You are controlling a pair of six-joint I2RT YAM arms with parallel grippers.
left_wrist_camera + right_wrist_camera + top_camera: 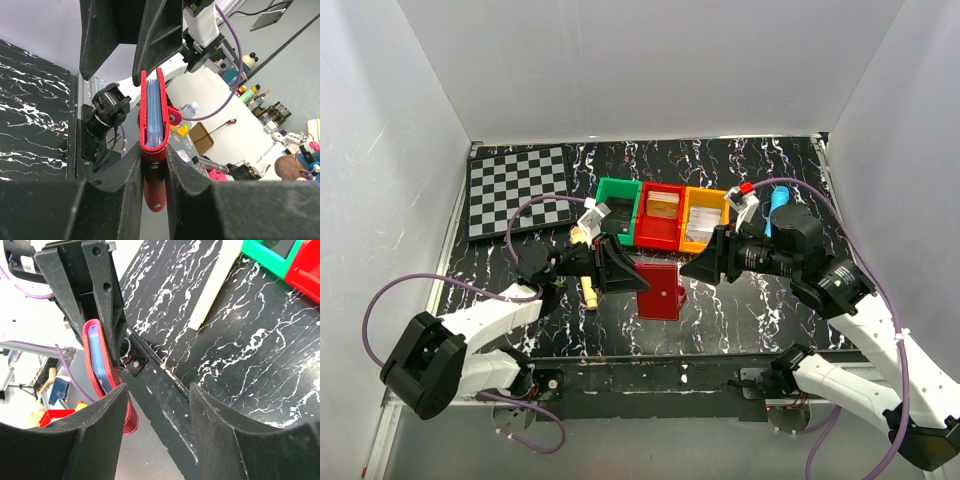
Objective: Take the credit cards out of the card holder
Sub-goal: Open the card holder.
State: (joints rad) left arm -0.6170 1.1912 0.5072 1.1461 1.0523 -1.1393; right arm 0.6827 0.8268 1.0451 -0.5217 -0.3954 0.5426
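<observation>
Red leather-like card holder (153,172) stands edge-on between the left gripper's (153,152) two fingers, which are clenched on its lower folded end. Its upper end reaches past those fingertips and is slightly parted, showing glossy pale-blue layers (154,115); individual cards cannot be made out among them. A red snap tab (173,117) sticks out from one side of the holder, clear of the left jaws. The right gripper (157,390) faces the left one with its jaws released and a wide gap between them. The holder lies against the outer side of one right finger (100,435), not inside that gap. Both grippers and the holder are above a black marbled table (250,340). A cream stick (212,285) lies on the table beyond the right jaws. Further out, past both sets of jaws, stand a green bin (618,190), a red bin (660,238) and an orange bin (705,194) side by side. A chessboard (517,188) lies well off to the left gripper's outer side.
</observation>
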